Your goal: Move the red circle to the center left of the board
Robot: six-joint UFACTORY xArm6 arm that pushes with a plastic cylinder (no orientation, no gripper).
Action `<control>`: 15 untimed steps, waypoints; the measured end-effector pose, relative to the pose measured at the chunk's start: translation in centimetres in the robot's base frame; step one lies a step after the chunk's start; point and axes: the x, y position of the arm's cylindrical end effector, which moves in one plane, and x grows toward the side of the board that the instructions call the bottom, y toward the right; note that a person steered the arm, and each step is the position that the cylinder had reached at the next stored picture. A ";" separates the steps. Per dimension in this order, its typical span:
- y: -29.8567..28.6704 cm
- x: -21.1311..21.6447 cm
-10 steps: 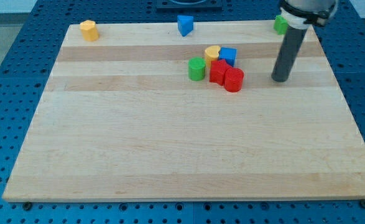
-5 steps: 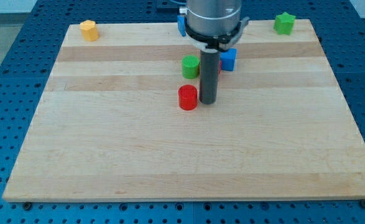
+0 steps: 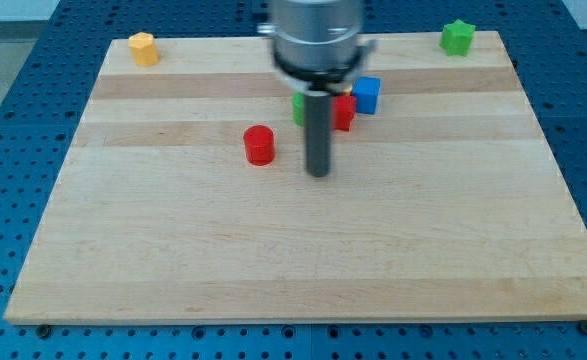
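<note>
- Nearest you, the front half of the wooden worktop (image 3: 303, 270) carries no blocks.
- Your tip (image 3: 319, 174) sits a little above the board's middle, with the rod rising from it into the blurred arm housing. There is no end effector to spread or press together here, only this bare rod, and it holds nothing.
- The red circle (image 3: 259, 145) stands at about ten o'clock from your tip, near it but apart, with bare wood between them. It lies left of the board's centre line and slightly toward the far side.
- Judging by this layout, you are mid-push: the circle is clear of the cluster but well short of the centre-left edge.
- The next move calls for bringing your tip round to the circle's three o'clock side, then pushing toward nine o'clock, with a slight bias toward you to reach mid-height.
- Farther back, partly hidden by the rod, sit a green block (image 3: 299, 106), a second red block (image 3: 343, 112) and a blue cube (image 3: 367, 94).
- At the far edge are an orange block (image 3: 143, 48) at eleven o'clock and a green star (image 3: 458, 37) at one o'clock.
</note>
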 end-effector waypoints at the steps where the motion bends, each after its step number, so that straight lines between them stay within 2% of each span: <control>1: -0.1 -1.0; 3: -8.8 -1.2; 4: -9.4 -1.3; 6: -4.9 -3.2; 9: -15.3 -3.2; 10: -16.5 -3.5; 11: -14.2 -5.1; 12: -14.7 -5.7; 14: -21.0 -4.5; 15: -21.7 -5.5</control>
